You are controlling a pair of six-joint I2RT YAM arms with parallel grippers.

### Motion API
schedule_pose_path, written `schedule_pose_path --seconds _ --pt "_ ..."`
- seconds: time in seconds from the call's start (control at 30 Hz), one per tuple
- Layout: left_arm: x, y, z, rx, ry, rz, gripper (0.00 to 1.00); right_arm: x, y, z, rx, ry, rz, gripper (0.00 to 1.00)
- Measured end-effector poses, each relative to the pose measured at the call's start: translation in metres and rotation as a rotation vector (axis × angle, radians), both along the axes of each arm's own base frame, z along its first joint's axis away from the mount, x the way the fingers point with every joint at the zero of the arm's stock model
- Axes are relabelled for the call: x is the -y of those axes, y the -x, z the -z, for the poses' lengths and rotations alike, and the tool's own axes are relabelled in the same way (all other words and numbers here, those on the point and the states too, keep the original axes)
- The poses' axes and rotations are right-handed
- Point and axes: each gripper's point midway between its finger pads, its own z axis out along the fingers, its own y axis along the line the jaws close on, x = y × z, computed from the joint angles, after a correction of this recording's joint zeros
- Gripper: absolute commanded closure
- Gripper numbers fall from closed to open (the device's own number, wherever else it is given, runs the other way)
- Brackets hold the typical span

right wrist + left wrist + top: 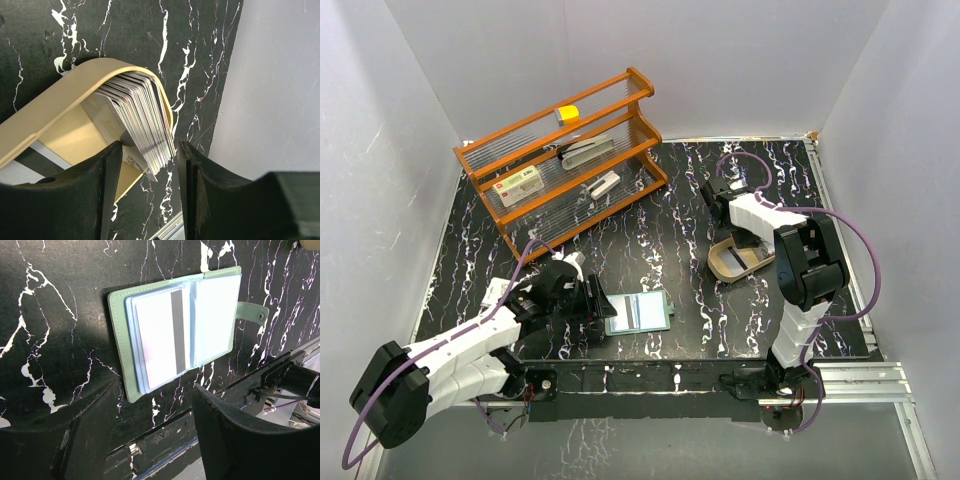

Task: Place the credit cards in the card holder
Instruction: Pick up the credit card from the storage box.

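Observation:
The card holder (658, 313) lies open on the black marbled table, green outside and pale blue inside (212, 315). A white credit card with a dark stripe (157, 342) sits in its left sleeve. My left gripper (602, 303) is open and empty just left of the holder; in the left wrist view its gripper (159, 407) hovers at the holder's near edge. A stack of several credit cards (137, 112) leans on edge in the tan tray (60, 102). My right gripper (149, 150) is open, its fingers on either side of the stack's corner; it also shows above the tray (750, 243).
An orange wooden rack (620, 90) stands at the back left with a white red-labelled box (518, 183), a yellow item (567, 113) and small office items. White walls enclose the table. The tan tray (723, 262) sits right of centre. The table's front rail (280, 367) runs close in front of the holder.

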Motion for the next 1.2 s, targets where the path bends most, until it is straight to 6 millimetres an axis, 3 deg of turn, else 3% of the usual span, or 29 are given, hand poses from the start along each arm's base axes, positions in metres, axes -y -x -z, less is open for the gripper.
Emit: schedule_pose_path --seconds 0.8,1.2 --pt "-0.001 0.001 0.0 -0.004 0.001 -0.004 0.4 -0.006 -0.007 -0.004 0.006 -0.034 -0.013 0.84" --pt "-0.004 0.005 0.001 -0.017 -0.003 -0.011 0.39 -0.014 -0.004 -0.001 -0.012 -0.089 -0.014 0.92"
